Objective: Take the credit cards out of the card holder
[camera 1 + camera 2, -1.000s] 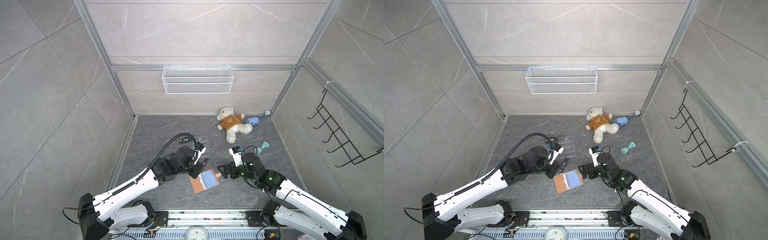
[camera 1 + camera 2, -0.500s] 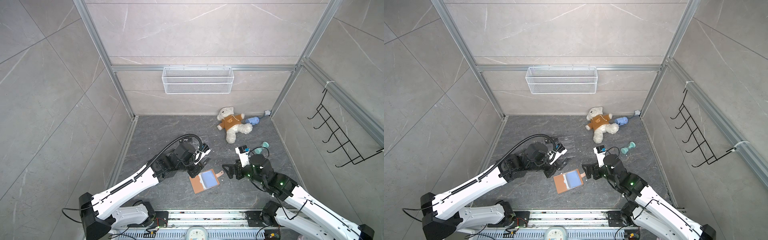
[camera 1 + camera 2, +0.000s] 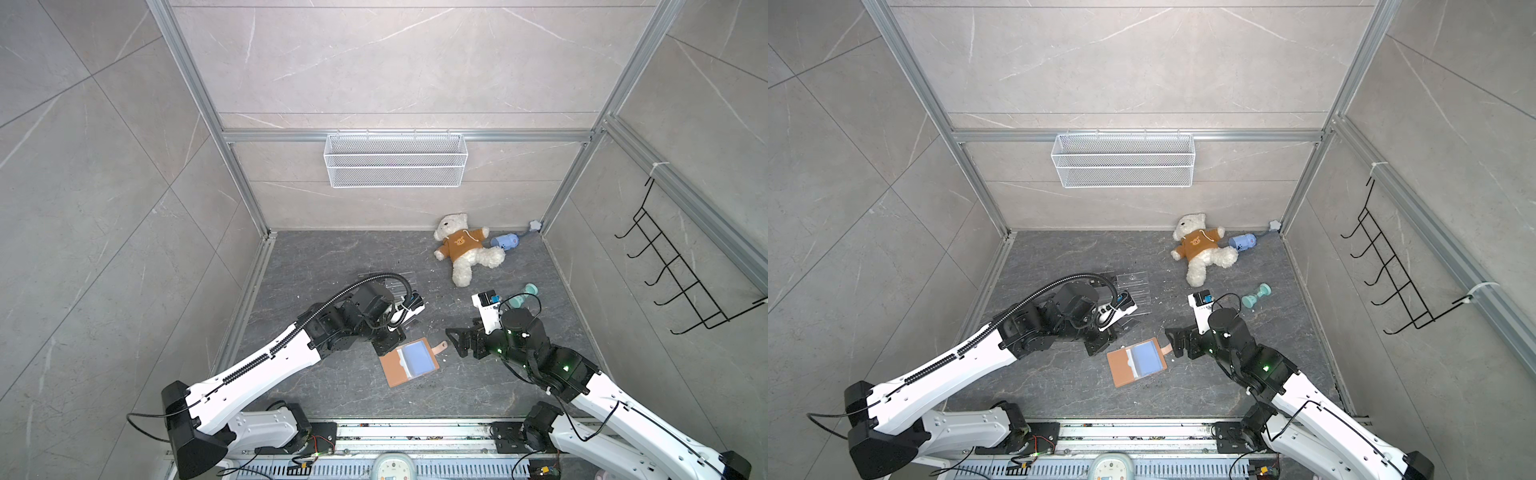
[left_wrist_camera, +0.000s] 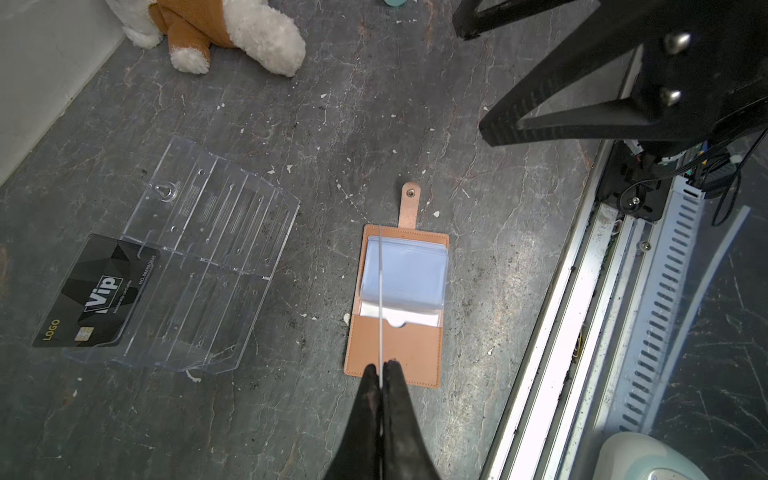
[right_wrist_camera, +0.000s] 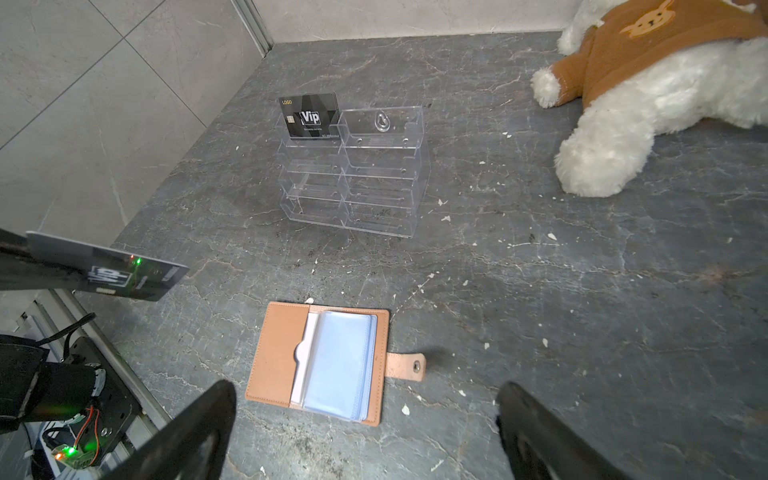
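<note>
Top views, left gripper: in both top views my left gripper point(image 3: 388, 341) hangs just beside one corner of the card holder point(image 3: 392, 370), jaws pressed together. It has barely shifted over the last second.
Top views, card holder: it lies open and flat on the floor point(image 3: 332, 257) between my two grippers, with its strap tab point(image 3: 441, 345) pointing at the right one.
Top views, right gripper: my right gripper point(image 3: 457, 343) has its jaws spread wide and holds nothing. A second ago it covered the tab. It has since backed off and now sits just beside it, so nothing pins the holder.
Left wrist, held card: the credit card point(image 4: 380, 291) shows edge-on as a thin pale line running out from the pinching fingertips. It is above the holder, not in it.
Left wrist, rack: the clear acrylic rack point(image 4: 208, 249) already carries a second credit card point(image 4: 95, 291) in an end slot.
Right wrist, held card: its lettered face shows in the air, well apart from the holder.
Right wrist, sleeves: the pale blue sleeves point(image 5: 340, 361) show no dark card, and a white slip point(image 5: 303, 361) sits in the leather pocket. I cannot see beneath the top sleeve.
Meaning: I judge this card's extraction done, and carrying it to the rack looks like the next step. I cannot tell whether more cards remain.
</note>
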